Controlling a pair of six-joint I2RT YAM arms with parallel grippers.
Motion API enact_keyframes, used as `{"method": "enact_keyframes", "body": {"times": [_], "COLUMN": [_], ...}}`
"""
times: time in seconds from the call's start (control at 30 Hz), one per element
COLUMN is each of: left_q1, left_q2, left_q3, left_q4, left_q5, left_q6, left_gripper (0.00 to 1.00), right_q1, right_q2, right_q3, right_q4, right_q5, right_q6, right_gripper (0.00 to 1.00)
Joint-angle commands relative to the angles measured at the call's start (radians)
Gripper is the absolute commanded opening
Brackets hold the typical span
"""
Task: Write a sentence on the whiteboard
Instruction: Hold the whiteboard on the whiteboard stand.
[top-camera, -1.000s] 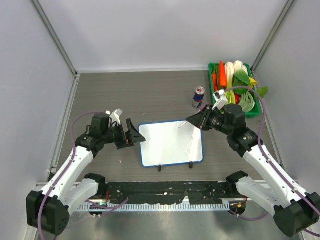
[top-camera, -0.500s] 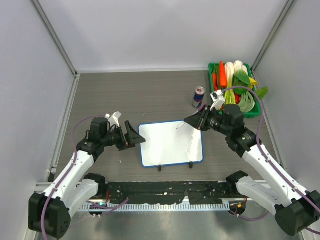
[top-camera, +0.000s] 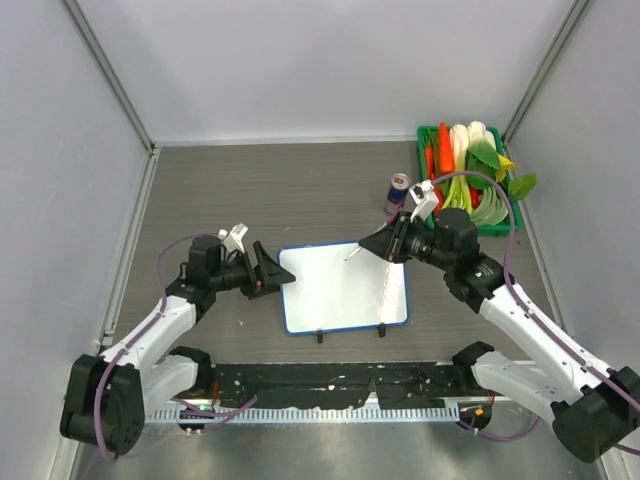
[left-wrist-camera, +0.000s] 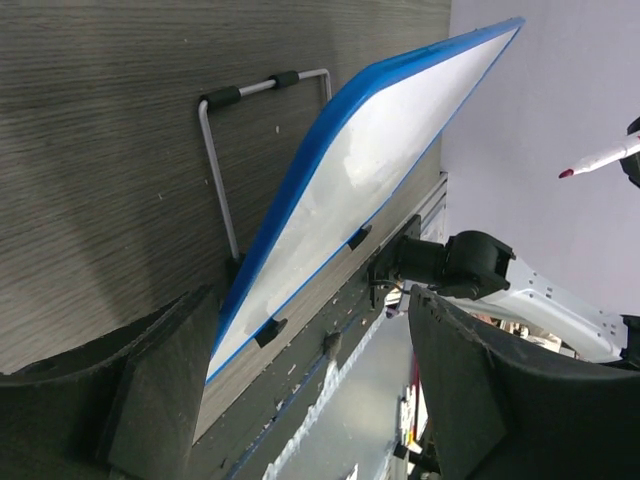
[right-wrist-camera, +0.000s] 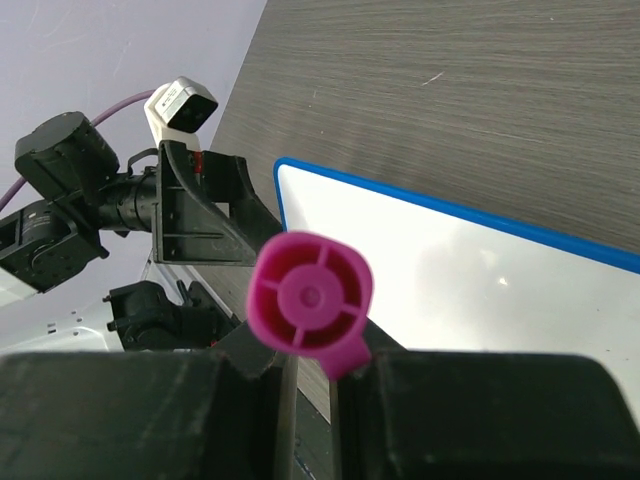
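Overhead, on the left, the left fingers (top-camera: 268, 270) sit at the left edge of the whiteboard (top-camera: 345, 288). They are spread wide with nothing between them; whether they touch the blue rim cannot be told.

At the middle of the grey wood-grain bench (top-camera: 260, 190) lies the whiteboard, its two black clips on the near long edge. The left wrist view shows a bent wire stand (left-wrist-camera: 225, 165) beside the board. The white face looks blank in every view: no letters of the sentence show, only a pale glare streak toward its right side.

To the right, the right fingers (top-camera: 378, 245) are pressed onto a marker (right-wrist-camera: 310, 300), whose pink butt end faces the right wrist camera. Its tip points left over the far part of the board, and in the left wrist view it hangs clear of the surface.

Further right and farther back stand a drink can (top-camera: 397, 192) and a green basket (top-camera: 424, 135) of vegetables — well apart from the board.

By this showing, the pen is in hand and aimed, but the writing itself has not begun — the whole sentence is left to do.
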Motion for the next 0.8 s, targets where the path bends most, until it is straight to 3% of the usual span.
{"method": "enact_keyframes", "body": {"times": [0.0, 0.77], "left_q1": [0.005, 0.000], "left_q2": [0.025, 0.163], "left_q3": [-0.030, -0.162], "left_q4": [0.156, 0.399], "left_q5": [0.027, 0.003], "left_q6": [-0.016, 0.024], "left_gripper": [0.78, 0.59], "right_q1": [0.026, 0.157], "right_q2": [0.009, 0.097], "right_q3": [0.007, 0.025], "right_q4": [0.080, 0.116], "right_q5": [0.022, 0.100], "right_q6": [0.011, 0.026], "right_gripper": [0.01, 0.01]}}
